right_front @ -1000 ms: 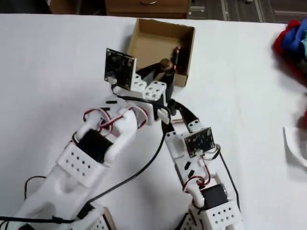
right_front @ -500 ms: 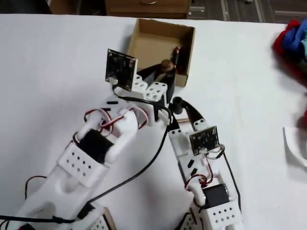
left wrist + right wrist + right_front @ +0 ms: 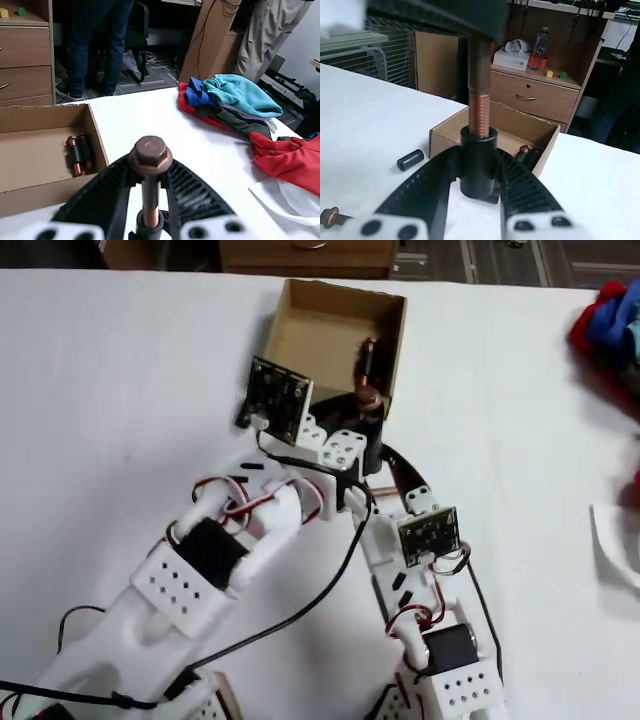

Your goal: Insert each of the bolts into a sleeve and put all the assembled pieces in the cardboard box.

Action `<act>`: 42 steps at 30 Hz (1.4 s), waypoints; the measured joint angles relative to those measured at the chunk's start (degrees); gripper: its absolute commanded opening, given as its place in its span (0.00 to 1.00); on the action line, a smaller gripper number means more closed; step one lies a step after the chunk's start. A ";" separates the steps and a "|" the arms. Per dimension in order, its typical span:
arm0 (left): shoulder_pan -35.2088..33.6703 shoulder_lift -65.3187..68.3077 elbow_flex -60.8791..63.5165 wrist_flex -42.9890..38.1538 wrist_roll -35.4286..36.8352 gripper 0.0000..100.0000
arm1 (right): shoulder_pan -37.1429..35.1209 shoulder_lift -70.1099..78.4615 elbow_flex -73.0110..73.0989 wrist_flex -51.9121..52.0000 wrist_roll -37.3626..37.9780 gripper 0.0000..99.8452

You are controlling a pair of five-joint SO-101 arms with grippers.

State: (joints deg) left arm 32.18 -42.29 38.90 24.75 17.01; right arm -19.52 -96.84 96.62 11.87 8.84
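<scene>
I am clamping the bolt [image 3: 150, 154] in my left gripper [image 3: 150, 167], its threaded end sitting in the sleeve [image 3: 478, 172] my right gripper [image 3: 478, 156] is pinching, just beside the box [image 3: 310, 330]. Pushing off-axis, I would risk a jam, or the sleeve twisting out of its jaws.

Office-type lab room, looking like a robotics workspace.
A white table [image 3: 110, 370] is standing among wooden drawer units [image 3: 25, 62]. A desk chair [image 3: 139, 30] is sitting on grey carpet tiles [image 3: 480, 260] with loose cables [image 3: 150, 64] trailing nearby. A bottle [image 3: 542, 47] is standing on an open shelf [image 3: 570, 82], and clothes [image 3: 235, 102] are piling up on the tabletop.
</scene>
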 measured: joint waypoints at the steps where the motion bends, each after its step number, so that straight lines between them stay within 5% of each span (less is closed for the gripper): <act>1: 0.00 0.00 0.53 0.00 0.00 0.03 | 0.00 0.00 0.00 0.00 0.00 0.02; 10: 0.44 0.00 7.91 0.00 -0.09 0.03 | -0.35 0.09 0.00 0.00 0.00 0.02; 15: 0.35 0.00 7.91 0.00 0.00 0.15 | -0.35 0.09 0.09 0.00 0.00 0.02; 25: -0.09 0.00 6.77 5.89 0.00 0.14 | -0.09 0.09 0.09 0.00 0.00 0.02; 42: -11.96 -0.09 2.37 11.43 -5.45 0.14 | 1.49 6.42 0.09 -1.49 0.00 0.02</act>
State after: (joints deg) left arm 20.22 -42.37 41.27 36.18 11.56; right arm -18.02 -90.42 96.70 10.37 8.84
